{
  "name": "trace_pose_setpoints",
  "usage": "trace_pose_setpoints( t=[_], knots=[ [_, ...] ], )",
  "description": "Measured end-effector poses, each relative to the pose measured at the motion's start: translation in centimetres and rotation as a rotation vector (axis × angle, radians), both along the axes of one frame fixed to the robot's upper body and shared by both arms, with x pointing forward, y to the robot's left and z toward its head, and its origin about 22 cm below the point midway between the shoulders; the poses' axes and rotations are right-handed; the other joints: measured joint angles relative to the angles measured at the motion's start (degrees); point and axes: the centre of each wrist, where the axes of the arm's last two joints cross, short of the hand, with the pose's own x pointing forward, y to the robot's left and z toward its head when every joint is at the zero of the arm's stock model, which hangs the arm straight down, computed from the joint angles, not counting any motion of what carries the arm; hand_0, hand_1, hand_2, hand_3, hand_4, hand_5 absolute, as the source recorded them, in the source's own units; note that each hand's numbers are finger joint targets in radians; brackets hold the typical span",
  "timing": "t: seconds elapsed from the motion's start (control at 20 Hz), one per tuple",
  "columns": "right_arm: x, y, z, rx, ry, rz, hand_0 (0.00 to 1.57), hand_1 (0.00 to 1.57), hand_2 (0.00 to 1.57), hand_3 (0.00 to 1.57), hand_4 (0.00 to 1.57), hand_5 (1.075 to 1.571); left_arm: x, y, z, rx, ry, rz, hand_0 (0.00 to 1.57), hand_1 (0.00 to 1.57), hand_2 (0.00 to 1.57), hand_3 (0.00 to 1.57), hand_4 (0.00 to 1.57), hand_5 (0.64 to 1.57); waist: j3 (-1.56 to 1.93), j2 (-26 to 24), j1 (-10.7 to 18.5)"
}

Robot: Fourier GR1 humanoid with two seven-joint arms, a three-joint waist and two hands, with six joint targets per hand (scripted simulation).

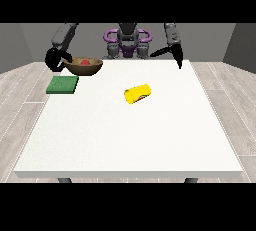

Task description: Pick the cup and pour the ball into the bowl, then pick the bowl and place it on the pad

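Hand at view's left (54, 59) grips bowl (84, 66) rim — pad (63, 84) just below.

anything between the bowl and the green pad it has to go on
Nothing visible does. The bowl, with the red ball in it, is held at its rim by the hand at the view's left, just behind the green pad. The yellow cup lies on its side mid-table, off that path.
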Motion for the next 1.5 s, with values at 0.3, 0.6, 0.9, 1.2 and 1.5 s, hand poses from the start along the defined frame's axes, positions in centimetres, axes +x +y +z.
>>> trace_pose_setpoints(
  t=[0.3, 0.6, 0.9, 1.2, 1.5],
  knots=[
    [-1.3, -6.4, 3.0, 0.06, -0.146, -0.07, 1.57, 1.57, 1.57, 1.4, 1.03, 1.561, 0.9, -3.1, 2.5, 0.019, -0.163, -0.038, 0.0, 0.0, 0.0, 0.0, 0.0, 1.565, 0.06, 9.3, 2.3],
    [-3.9, -11.5, 4.4, 0.019, -0.268, -0.126, 1.57, 1.57, 1.57, 0.0, 1.03, 1.566, 0.7, -5.3, 6.3, 0.047, -0.302, -0.068, 0.0, 0.0, 0.0, 0.0, 0.0, 1.563, 0.12, 16.8, 4.4],
    [-5.2, -14.6, 6.7, -0.041, -0.364, -0.142, 1.57, 1.57, 1.57, 0.0, 1.03, 1.569, -0.5, -5.8, 9.4, 0.057, -0.393, -0.067, 0.0, 0.0, 0.0, 0.0, 0.0, 1.564, 0.13, 22.0, 4.7],
    [-5.1, -15.7, 8.5, -0.054, -0.395, -0.155, 1.57, 1.57, 1.57, 0.0, 0.91, 1.568, -2.1, -6.3, 11.4, 0.061, -0.435, -0.077, 0.0, 0.0, 0.0, 0.0, 0.0, 1.564, 0.13, 24.0, 4.8],
    [-5.2, -16.2, 9.1, 0.012, -0.356, -0.165, 1.57, 1.57, 1.57, 0.49, 0.74, 1.57, -2.6, -6.3, 11.9, 0.038, -0.402, -0.074, 0.0, 0.0, 0.0, 0.0, 0.0, 1.566, 0.07, 21.5, 3.9]
  ],
)
